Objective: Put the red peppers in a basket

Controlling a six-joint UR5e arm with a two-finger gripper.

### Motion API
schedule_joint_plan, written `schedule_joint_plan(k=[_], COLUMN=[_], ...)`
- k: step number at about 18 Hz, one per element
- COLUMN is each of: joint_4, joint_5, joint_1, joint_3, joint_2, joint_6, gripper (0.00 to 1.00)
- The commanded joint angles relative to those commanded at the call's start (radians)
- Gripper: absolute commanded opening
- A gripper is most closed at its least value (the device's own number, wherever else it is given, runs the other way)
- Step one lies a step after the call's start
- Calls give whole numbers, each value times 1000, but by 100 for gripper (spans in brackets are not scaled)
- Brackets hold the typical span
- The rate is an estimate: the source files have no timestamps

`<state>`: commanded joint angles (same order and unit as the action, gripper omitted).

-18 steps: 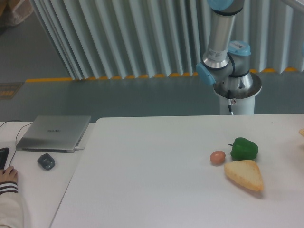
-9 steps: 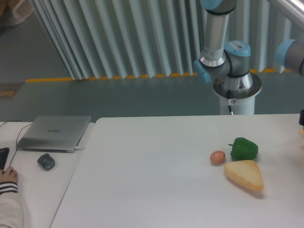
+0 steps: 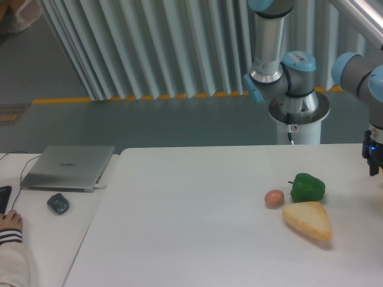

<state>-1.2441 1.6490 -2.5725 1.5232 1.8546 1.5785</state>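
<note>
Since the earlier frame your arm has swung in at the right edge; gripper (image 3: 374, 161) state unclear, red pepper and basket unseen.

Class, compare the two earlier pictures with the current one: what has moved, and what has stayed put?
The arm has swung in from the right edge, and its gripper end now hangs above the table's right side; its fingers are cut off by the frame edge. Nothing was grasped or released. The green pepper, egg, bread, laptop and mouse are unmoved. No red pepper or basket shows.
</note>
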Motion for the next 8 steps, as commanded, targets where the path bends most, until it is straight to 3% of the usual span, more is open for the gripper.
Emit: schedule_joint_plan(k=[8], joint_4=[-12], joint_5=[0], joint_1=[58], joint_3=[31], joint_2=[-14], joint_6=[-28], gripper=[100])
